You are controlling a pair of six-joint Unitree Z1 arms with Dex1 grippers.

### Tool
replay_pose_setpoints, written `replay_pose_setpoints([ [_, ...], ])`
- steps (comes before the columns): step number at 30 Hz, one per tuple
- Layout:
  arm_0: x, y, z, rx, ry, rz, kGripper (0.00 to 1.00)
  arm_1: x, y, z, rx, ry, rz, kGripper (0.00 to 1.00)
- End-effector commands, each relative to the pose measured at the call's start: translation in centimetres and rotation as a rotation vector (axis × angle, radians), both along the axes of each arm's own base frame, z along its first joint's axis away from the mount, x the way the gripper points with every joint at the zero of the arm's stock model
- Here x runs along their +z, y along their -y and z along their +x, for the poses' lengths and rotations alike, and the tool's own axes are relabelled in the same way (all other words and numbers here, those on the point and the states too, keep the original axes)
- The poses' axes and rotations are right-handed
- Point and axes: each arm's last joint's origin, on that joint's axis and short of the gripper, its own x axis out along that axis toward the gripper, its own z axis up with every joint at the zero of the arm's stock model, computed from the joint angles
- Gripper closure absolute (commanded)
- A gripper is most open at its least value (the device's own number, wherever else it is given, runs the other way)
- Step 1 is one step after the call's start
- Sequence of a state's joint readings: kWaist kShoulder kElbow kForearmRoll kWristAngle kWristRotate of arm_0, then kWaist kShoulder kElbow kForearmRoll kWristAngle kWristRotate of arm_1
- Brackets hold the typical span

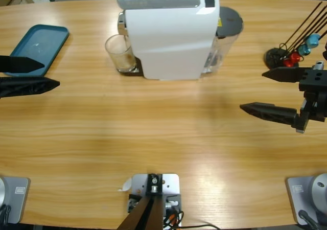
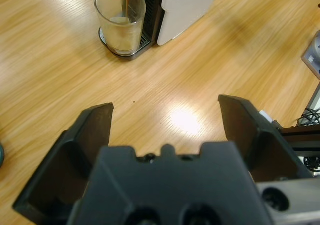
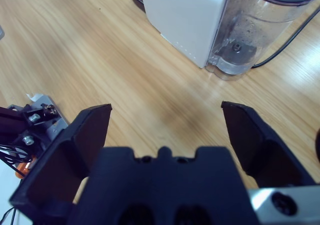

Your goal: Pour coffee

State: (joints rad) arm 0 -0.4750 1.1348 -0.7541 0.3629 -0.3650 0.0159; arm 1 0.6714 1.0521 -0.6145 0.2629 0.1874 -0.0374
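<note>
Glass cup (image 1: 120, 53) stood on the drip tray of the white coffee machine (image 1: 171, 36), at the machine's left side in the high view, far edge of the wooden table (image 1: 153, 133). Left wrist view showed what the overhead did not: a thin brown stream falling into the cup (image 2: 121, 20), pale liquid in its bottom. Right wrist view showed the clear water tank (image 3: 250, 32) at the machine's back and a black cord beside it. Left gripper (image 1: 38, 74) sat at the table's left edge, jaws apart, nothing between them, near a teal tray (image 1: 41, 46). Right gripper (image 1: 255, 90) at the right edge, jaws spread wide, empty, beside a black stand with coloured beads (image 1: 291, 56).
</note>
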Motion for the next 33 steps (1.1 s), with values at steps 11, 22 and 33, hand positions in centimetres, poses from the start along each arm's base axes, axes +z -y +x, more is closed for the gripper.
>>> replay_pose_setpoints([
  [11,-1.81,0.47,0.40,-0.003,-0.055,0.032,0.087,-1.36,-0.15,0.02,-0.005,-0.043,-0.032,0.000],
  [22,-1.82,0.41,0.36,0.002,-0.054,0.034,0.087,-1.35,-0.12,-0.01,-0.005,-0.043,-0.032,0.000],
  [33,-1.84,0.43,0.26,0.006,-0.052,0.028,0.087,-1.32,-0.02,-0.14,-0.005,-0.044,-0.032,0.000],
])
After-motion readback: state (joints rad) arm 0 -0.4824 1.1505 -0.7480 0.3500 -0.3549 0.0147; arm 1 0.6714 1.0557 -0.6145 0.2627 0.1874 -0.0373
